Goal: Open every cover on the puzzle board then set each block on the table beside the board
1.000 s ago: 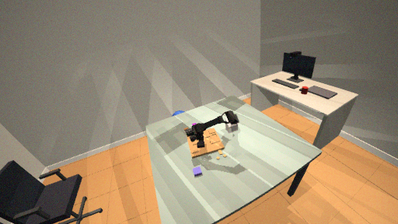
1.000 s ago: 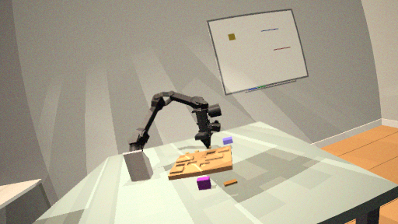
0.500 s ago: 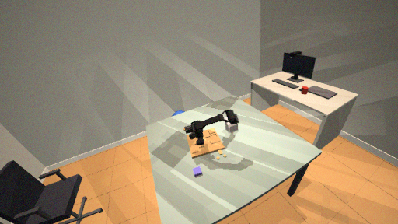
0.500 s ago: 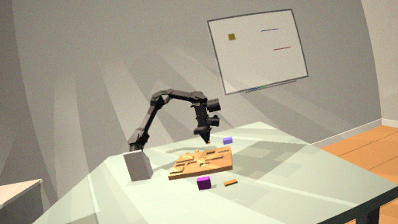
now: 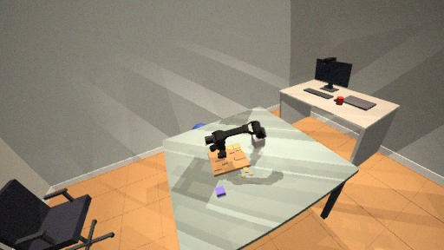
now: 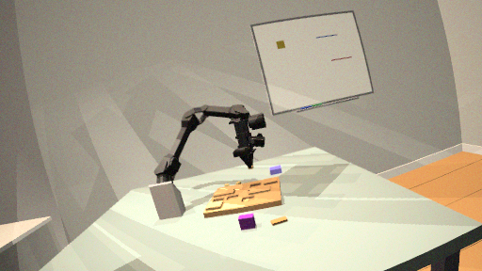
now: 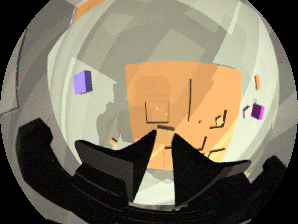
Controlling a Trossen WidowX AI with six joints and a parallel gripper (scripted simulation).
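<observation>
The claw (image 5: pixel 222 156) (image 6: pixel 250 167) (image 7: pixel 164 135) is open and empty above the puzzle board (image 5: pixel 234 167) (image 6: pixel 268 201) (image 7: pixel 215 90); whiteboard (image 6: pixel 313 71) bears blue, red strokes

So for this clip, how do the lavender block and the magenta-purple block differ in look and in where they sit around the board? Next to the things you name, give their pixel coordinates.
The lavender block (image 5: pixel 220 191) (image 6: pixel 276 169) (image 7: pixel 82 82) is a pale blue-violet, whereas the magenta-purple block (image 6: pixel 247 221) (image 7: pixel 257 111) is a deeper, redder purple. In the exterior view, the lavender block lies beyond the puzzle board (image 5: pixel 230 167) (image 6: pixel 268 200) (image 7: pixel 215 90), while the magenta-purple block lies on its near side. Both rest on the table, clear of the board.
</observation>
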